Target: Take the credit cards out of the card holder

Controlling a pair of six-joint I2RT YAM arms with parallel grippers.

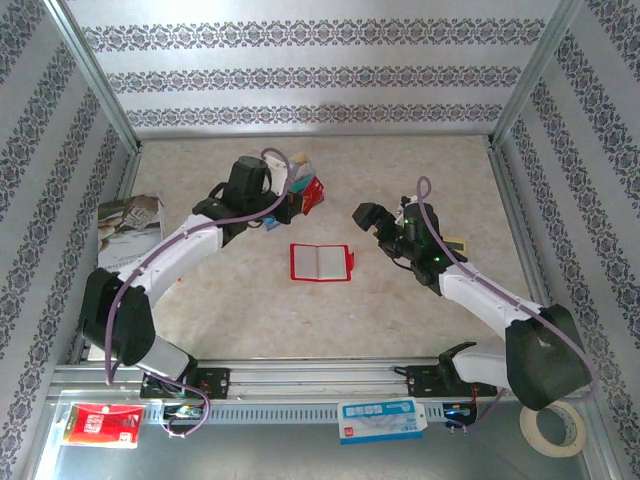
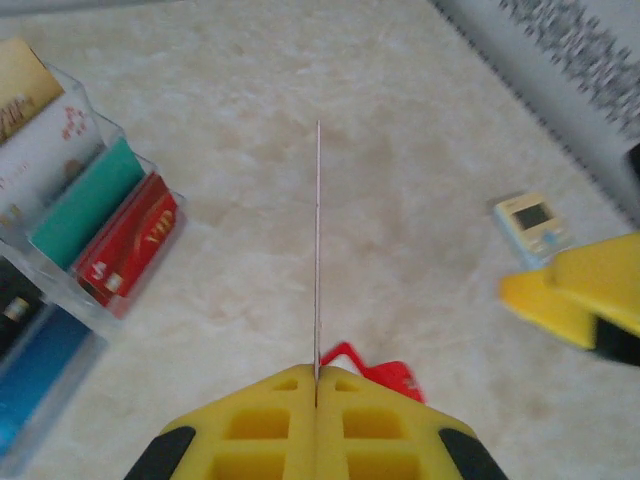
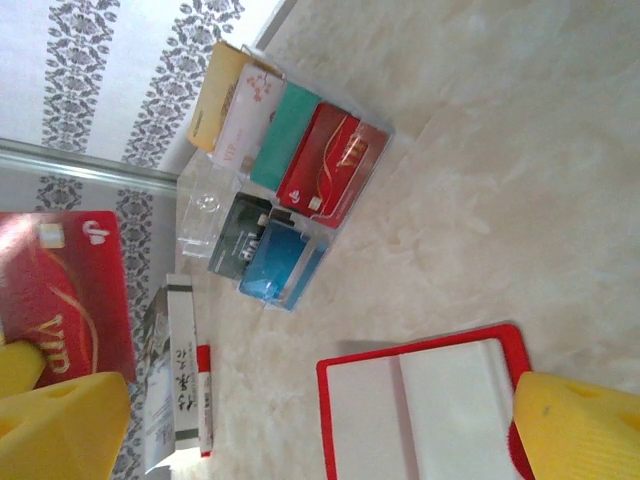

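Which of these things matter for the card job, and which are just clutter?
Job: card holder, open; card pinched in left gripper; cards in the clear rack.
Clutter: magazine, tape roll, red-and-white packet, blue packet.

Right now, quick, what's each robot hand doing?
Left gripper: closed, pinching a thin credit card seen edge-on.
Right gripper: open, fingers wide apart, nothing pinched between them.

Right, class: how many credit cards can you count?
7. Six stand in the clear rack: tan, white, teal and red in one row, grey and blue in the other. A seventh card, also red, is pinched in the left gripper. Others may be hidden.
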